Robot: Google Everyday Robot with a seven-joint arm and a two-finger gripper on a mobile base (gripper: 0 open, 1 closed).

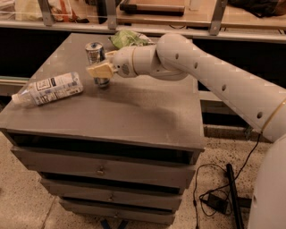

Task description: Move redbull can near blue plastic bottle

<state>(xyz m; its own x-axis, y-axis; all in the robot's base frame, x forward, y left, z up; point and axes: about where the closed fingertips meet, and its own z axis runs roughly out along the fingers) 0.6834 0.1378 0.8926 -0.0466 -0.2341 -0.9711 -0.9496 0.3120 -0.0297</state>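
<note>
The redbull can point(94, 51) stands upright on the grey cabinet top point(134, 107), silver and blue with a pull-tab top. My gripper point(101, 70) is shut on the can's middle, with a beige finger point(99, 70) in front of it. The can's base is at or just above the surface. The blue plastic bottle point(49, 88) lies on its side near the left edge, cap pointing left, a short way left of the can.
A green snack bag point(127, 39) lies at the back of the cabinet top, behind my arm. A shelf with metal posts point(44, 12) runs behind the cabinet. Cables and a power adapter point(216, 202) lie on the floor at the right.
</note>
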